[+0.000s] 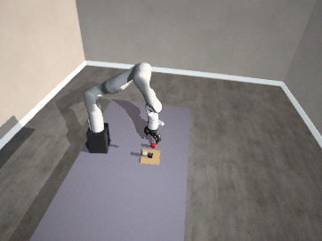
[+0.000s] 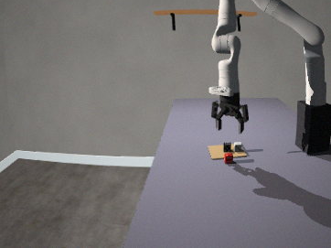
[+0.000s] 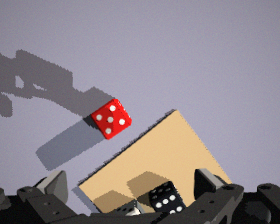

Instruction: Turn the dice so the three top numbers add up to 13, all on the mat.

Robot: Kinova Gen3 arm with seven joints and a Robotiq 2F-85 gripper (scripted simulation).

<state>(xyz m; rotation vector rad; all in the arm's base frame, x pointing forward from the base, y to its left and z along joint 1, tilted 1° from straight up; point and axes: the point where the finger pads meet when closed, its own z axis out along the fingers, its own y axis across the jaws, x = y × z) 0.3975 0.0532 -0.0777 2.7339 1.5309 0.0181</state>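
Observation:
A red die (image 1: 153,146) (image 2: 229,158) (image 3: 111,119) lies flat on the table, off the mat and just beside its edge, with five pips on top. A black die (image 1: 150,155) (image 2: 227,146) (image 3: 168,200) lies on the tan mat (image 1: 151,161) (image 2: 217,154) (image 3: 175,145); its top shows rows of white pips, partly hidden by a finger in the wrist view. A white die (image 1: 145,154) (image 2: 238,146) stands beside the black one on the mat; its top number cannot be read. My gripper (image 1: 153,140) (image 2: 229,129) is open and empty, above the dice and clear of them.
The purple-grey table top (image 1: 133,192) (image 2: 192,202) surrounds the flat mat. The black robot base (image 1: 98,139) (image 2: 313,126) stands off to one side. An orange shelf (image 2: 206,13) is on the wall behind. The arm's shadow falls near the red die.

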